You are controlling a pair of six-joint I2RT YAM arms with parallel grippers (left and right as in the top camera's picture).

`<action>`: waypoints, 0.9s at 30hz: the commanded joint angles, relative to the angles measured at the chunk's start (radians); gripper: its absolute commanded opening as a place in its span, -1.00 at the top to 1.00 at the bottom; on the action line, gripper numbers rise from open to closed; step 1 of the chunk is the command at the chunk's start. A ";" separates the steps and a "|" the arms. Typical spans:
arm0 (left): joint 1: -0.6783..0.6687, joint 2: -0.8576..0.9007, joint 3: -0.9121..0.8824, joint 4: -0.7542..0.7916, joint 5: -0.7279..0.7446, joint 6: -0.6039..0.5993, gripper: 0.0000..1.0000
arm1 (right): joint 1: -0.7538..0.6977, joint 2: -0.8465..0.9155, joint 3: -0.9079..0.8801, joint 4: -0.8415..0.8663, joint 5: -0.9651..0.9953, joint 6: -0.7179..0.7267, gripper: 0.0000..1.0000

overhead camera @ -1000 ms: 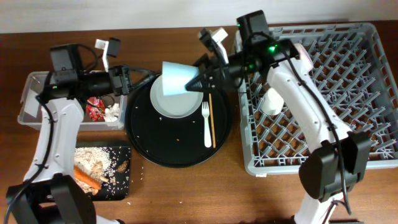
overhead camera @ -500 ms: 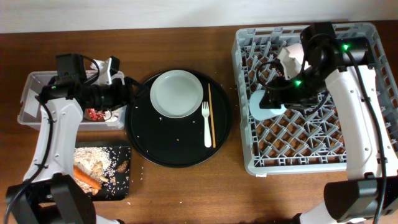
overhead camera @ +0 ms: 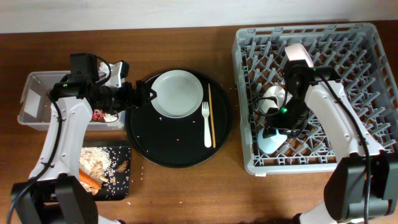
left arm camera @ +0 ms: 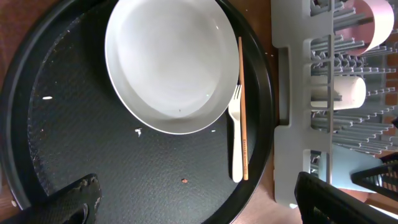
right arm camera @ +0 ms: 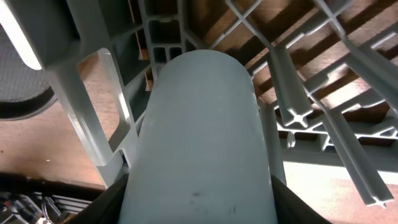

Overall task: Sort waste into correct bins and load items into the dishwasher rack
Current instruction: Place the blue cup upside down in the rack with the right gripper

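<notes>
Rack [overhead camera: 306,167]: blue cup [right arm camera: 202,124] clamped in right pincer [right arm camera: 199,194].

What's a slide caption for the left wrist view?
Left gripper, jaws open, at the black tray with plate, fork and chopstick, beside the rack.

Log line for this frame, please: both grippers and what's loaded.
left gripper open above round tray | right gripper shut on light blue cup inside rack | plate, fork, chopsticks on round tray

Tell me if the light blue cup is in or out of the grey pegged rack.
In: the light blue cup sits among the pegs of the grey pegged rack, the right gripper closed on it.
</notes>
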 commanded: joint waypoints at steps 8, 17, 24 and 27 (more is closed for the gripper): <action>-0.004 0.003 0.003 -0.004 -0.004 0.005 -0.98 | -0.001 -0.005 0.266 -0.180 0.030 0.006 0.74; -0.004 0.003 0.003 -0.004 -0.004 0.005 -0.98 | 0.000 -0.004 0.068 0.004 0.056 0.007 0.74; -0.004 0.003 0.003 -0.008 -0.004 0.005 -0.98 | 0.005 -0.004 0.066 0.044 0.056 0.006 0.74; -0.004 0.003 0.003 -0.008 -0.004 0.005 -0.98 | 0.039 -0.004 0.061 0.054 0.057 0.006 0.72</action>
